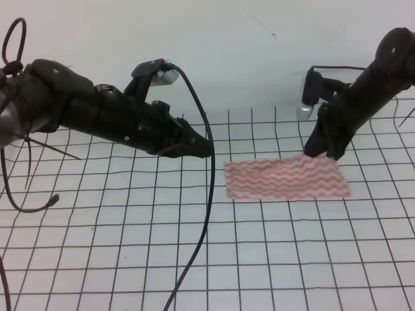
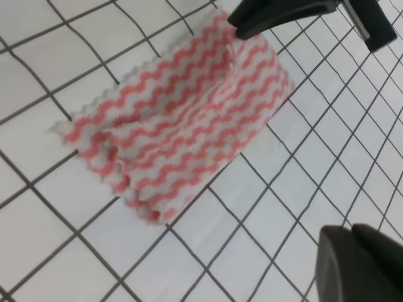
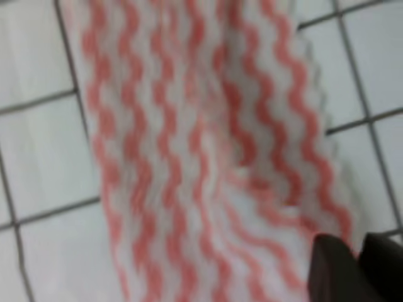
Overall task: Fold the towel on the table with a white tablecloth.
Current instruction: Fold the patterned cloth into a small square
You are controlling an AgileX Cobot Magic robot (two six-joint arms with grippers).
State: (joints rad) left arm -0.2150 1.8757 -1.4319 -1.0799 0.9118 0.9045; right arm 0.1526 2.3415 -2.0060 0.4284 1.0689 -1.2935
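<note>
Here the one towel [image 1: 285, 179] lies flat on the gridded tablecloth [image 1: 130, 246] covering the surface, right of centre. The right pincer [image 1: 322, 153] is down at its far edge, likely to take a corner for folding; whether it is clenched I cannot tell. The left pincer [image 1: 202, 148] hovers just beside the towel's left end, apparently released and waiting. Two arms, one towel.

Right wrist view is blurred throughout; towel [image 3: 208, 157] runs off top and bottom edges, right gripper [image 3: 356, 267] cut by the bottom edge, jaw state unreadable. Left wrist view: left gripper [image 2: 359, 264] only a dark corner, cropped at bottom right. High view: left gripper tip [image 1: 204, 148] too dark to read.
</note>
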